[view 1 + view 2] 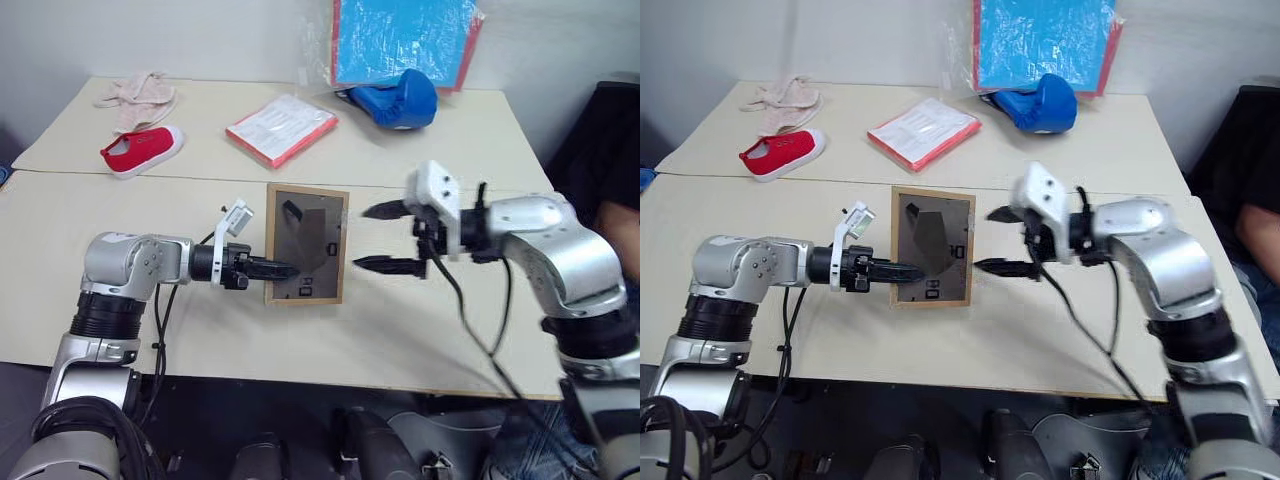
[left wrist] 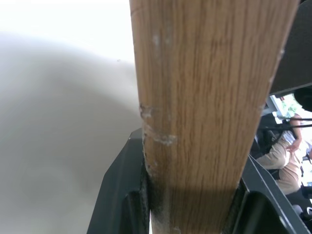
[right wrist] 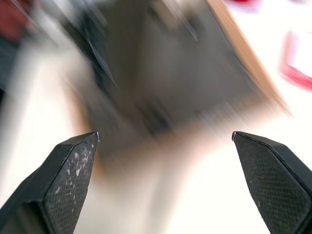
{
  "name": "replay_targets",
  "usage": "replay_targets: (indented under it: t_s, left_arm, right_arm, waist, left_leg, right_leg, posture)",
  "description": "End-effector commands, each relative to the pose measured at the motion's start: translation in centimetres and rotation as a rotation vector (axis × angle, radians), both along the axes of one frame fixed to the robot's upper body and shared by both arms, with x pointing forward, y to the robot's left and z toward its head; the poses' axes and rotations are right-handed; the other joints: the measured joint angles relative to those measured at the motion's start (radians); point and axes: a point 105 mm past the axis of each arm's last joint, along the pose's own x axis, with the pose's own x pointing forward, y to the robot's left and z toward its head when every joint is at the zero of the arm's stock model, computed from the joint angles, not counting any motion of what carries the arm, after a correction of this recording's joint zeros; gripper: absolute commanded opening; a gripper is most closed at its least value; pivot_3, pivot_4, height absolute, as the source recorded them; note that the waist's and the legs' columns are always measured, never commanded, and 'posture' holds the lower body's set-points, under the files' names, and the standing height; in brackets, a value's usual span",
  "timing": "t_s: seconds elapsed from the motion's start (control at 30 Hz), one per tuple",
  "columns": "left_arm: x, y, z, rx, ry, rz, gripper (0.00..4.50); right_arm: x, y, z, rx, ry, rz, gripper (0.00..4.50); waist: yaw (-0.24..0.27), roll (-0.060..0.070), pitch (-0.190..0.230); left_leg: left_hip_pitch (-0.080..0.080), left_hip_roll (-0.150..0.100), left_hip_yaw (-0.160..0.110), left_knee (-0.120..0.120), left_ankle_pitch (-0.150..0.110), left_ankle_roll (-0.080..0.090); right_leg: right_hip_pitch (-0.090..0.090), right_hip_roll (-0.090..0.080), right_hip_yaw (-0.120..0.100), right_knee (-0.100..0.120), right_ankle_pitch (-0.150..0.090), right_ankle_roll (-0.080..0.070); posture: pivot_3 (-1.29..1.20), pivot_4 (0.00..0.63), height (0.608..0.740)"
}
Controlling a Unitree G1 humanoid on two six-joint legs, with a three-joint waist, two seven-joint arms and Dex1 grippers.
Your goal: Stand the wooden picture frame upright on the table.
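Note:
The wooden picture frame is at the middle of the cream table, its dark grey back and stand facing me. My left gripper is shut on the frame's left lower edge. In the left wrist view the light-wood edge runs up between the black fingers. I cannot tell whether the frame's bottom edge touches the table. My right gripper is open just right of the frame, apart from it and holding nothing. Its own view shows the blurred frame back beyond the wide-spread fingertips.
On the far half of the table lie a red shoe, a pinkish cloth, a red-edged white booklet and a blue padded glove. A blue red-bordered board leans on the wall. A person sits at the right edge.

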Motion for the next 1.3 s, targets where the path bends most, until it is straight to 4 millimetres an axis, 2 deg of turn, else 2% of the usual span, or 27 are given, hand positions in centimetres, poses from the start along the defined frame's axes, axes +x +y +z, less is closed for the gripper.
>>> replay_targets:
  t_s: [0.03, 0.13, 0.23, 0.3, 0.43, 0.57, 0.67, 0.73, 0.77, 0.8, 0.87, 0.97, 1.03, 1.13, 1.17, 1.23, 1.27, 1.3]
  left_arm:
    - [-0.7, -0.6, 2.5, -0.058, -0.07, -0.063, 1.27]
    - [-0.8, -0.8, 2.6, -0.058, -0.065, -0.076, 1.27]
    - [-1.0, -1.0, 3.2, -0.079, -0.063, -0.094, 1.27]
    - [-1.2, -1.2, 3.6, -0.09, -0.066, -0.114, 1.27]
    - [-1.7, -1.5, 4.5, -0.124, -0.045, -0.151, 1.27]
    - [-1.6, -1.5, 4.4, -0.111, -0.039, -0.152, 1.27]
    - [-1.7, -1.2, 4.3, -0.106, -0.036, -0.146, 1.27]
    - [-1.5, -0.4, 4.3, -0.115, -0.02, -0.112, 1.27]
    - [-1.4, 0.1, 4.3, -0.114, -0.017, -0.095, 2.01]
    - [-1.5, 0.6, 4.3, -0.109, -0.019, -0.084, 2.26]
    - [-1.5, 1.5, 4.2, -0.083, -0.042, -0.057, 2.91]
    - [-1.5, 4.0, 4.7, -0.025, -0.145, 0.022, 3.86]
    - [-1.8, 6.0, 5.7, 0.038, -0.29, 0.083, 4.47]
    - [-3.1, 7.5, 7.5, 0.105, -0.534, 0.117, 4.5]
    - [-3.8, 7.8, 8.1, 0.148, -0.664, 0.122, 4.5]
    - [-5.3, 7.9, 8.4, 0.222, -0.811, 0.143, 4.5]
    - [-5.9, 7.8, 8.3, 0.233, -0.847, 0.164, 4.5]
    - [-6.2, 7.7, 8.2, 0.236, -0.864, 0.18, 4.5]
  right_arm:
    - [0.2, -1.1, 0.5, -0.153, -0.355, 0.092, 4.5]
    - [0.5, -0.7, -0.1, -0.316, -0.81, 0.232, 4.5]
    - [0.7, 1.1, -0.1, -0.382, -1.171, 0.373, 4.5]
    - [0.9, 2.1, -0.3, -0.386, -1.298, 0.44, 4.5]
    - [1.6, 5.0, 1.0, -0.244, -1.494, 0.429, 4.5]
    - [2.9, 6.1, 0.8, -0.238, -1.58, 0.422, 3.57]
    - [3.1, 6.0, 0.6, -0.221, -1.605, 0.442, 2.57]
    - [2.8, 5.9, 0.9, -0.179, -1.619, 0.448, 2.19]
    - [2.6, 5.8, 1.1, -0.159, -1.631, 0.455, 2.03]
    - [2.4, 5.8, 1.4, -0.139, -1.638, 0.458, 1.84]
    - [2.2, 6.0, 2.0, -0.111, -1.648, 0.464, 1.29]
    - [1.9, 6.3, 2.7, -0.08, -1.647, 0.474, 1.25]
    - [1.8, 6.4, 2.8, -0.077, -1.623, 0.488, 1.25]
    - [1.8, 6.1, 3.0, -0.029, -1.529, 0.472, 1.25]
    - [2.0, 6.1, 3.0, 0.018, -1.439, 0.448, 1.25]
    - [3.0, 6.5, 2.1, 0.113, -1.141, 0.301, 1.25]
    - [3.9, 6.4, 1.6, 0.147, -0.859, 0.201, 1.25]
    - [3.4, 6.6, 0.6, 0.203, -0.596, 0.221, 1.25]
  waist:
    - [-0.002, -0.001, 0.0]
    - [-0.007, -0.001, 0.001]
    - [-0.02, 0.0, 0.002]
    - [-0.025, 0.0, 0.002]
    - [-0.029, -0.001, 0.002]
    - [-0.025, -0.001, 0.002]
    - [-0.026, -0.001, 0.002]
    - [-0.028, -0.001, 0.002]
    - [-0.029, -0.001, 0.002]
    - [-0.031, -0.001, 0.002]
    - [-0.036, -0.001, 0.002]
    - [-0.054, -0.001, 0.002]
    - [-0.062, -0.002, 0.003]
    - [-0.069, -0.002, 0.003]
    - [-0.071, -0.002, 0.003]
    - [-0.074, -0.005, 0.003]
    - [-0.073, -0.007, 0.002]
    - [-0.07, -0.007, 0.002]
  left_leg:
    - [0.0, 0.0, 0.0, 0.0, 0.0, 0.0]
    - [0.001, 0.0, 0.001, 0.0, 0.001, -0.001]
    - [0.001, 0.0, 0.001, 0.0, 0.002, -0.002]
    - [0.001, 0.0, 0.003, 0.0, 0.002, -0.002]
    - [0.001, 0.001, 0.004, 0.0, 0.004, -0.005]
    - [-0.002, -0.001, 0.01, 0.0, 0.005, -0.005]
    - [-0.002, -0.001, 0.011, 0.0, 0.005, -0.005]
    - [-0.001, -0.001, 0.012, -0.001, 0.005, -0.005]
    - [-0.001, -0.001, 0.013, -0.001, 0.005, -0.005]
    - [-0.001, -0.001, 0.013, -0.001, 0.005, -0.006]
    - [0.0, -0.001, 0.013, -0.001, 0.005, -0.006]
    - [0.0, 0.0, 0.014, -0.001, 0.005, -0.006]
    - [0.001, 0.001, 0.015, -0.001, 0.005, -0.006]
    - [0.001, 0.001, 0.015, -0.001, 0.005, -0.007]
    - [0.001, 0.001, 0.015, -0.001, 0.005, -0.007]
    - [0.002, 0.001, 0.016, -0.002, 0.005, -0.007]
    - [0.004, 0.003, 0.015, -0.002, 0.005, -0.006]
    - [0.004, 0.003, 0.014, -0.002, 0.005, -0.006]
  right_leg:
    - [0.0, 0.0, 0.0, 0.0, 0.0, 0.0]
    - [0.0, 0.001, 0.001, 0.001, 0.0, 0.0]
    - [0.0, 0.001, 0.001, 0.002, 0.0, 0.0]
    - [-0.001, 0.001, 0.003, 0.004, 0.0, 0.0]
    - [-0.004, 0.002, 0.004, 0.007, -0.001, -0.001]
    - [-0.011, 0.002, 0.009, 0.014, -0.001, -0.002]
    - [-0.012, 0.002, 0.011, 0.015, -0.001, -0.002]
    - [-0.013, 0.002, 0.012, 0.015, -0.001, -0.003]
    - [-0.013, 0.003, 0.012, 0.015, -0.001, -0.003]
    - [-0.013, 0.003, 0.012, 0.015, -0.001, -0.003]
    - [-0.013, 0.004, 0.013, 0.016, -0.001, -0.003]
    - [-0.013, 0.004, 0.014, 0.016, -0.001, -0.003]
    - [-0.014, 0.005, 0.016, 0.017, -0.001, -0.003]
    - [-0.014, 0.006, 0.017, 0.018, -0.001, -0.003]
    - [-0.014, 0.006, 0.017, 0.017, -0.001, -0.003]
    - [-0.013, 0.006, 0.017, 0.016, -0.001, -0.003]
    - [-0.011, 0.007, 0.016, 0.015, -0.001, -0.003]
    - [-0.009, 0.007, 0.016, 0.015, -0.001, -0.003]
  posture:
    - [0.0, 0.15, 0.74]
    - [0.0, 0.15, 0.74]
    - [0.0, 0.15, 0.74]
    - [0.0, 0.15, 0.74]
    - [0.0, 0.15, 0.74]
    - [0.0, 0.15, 0.74]
    - [0.0, 0.15, 0.74]
    - [0.0, 0.15, 0.74]
    - [0.0, 0.15, 0.74]
    - [0.0, 0.15, 0.74]
    - [0.0, 0.15, 0.74]
    - [0.0, 0.15, 0.74]
    - [0.0, 0.15, 0.74]
    - [0.0, 0.15, 0.74]
    - [0.0, 0.15, 0.74]
    - [0.0, 0.15, 0.74]
    - [0.0, 0.15, 0.74]
    - [0.0, 0.15, 0.74]
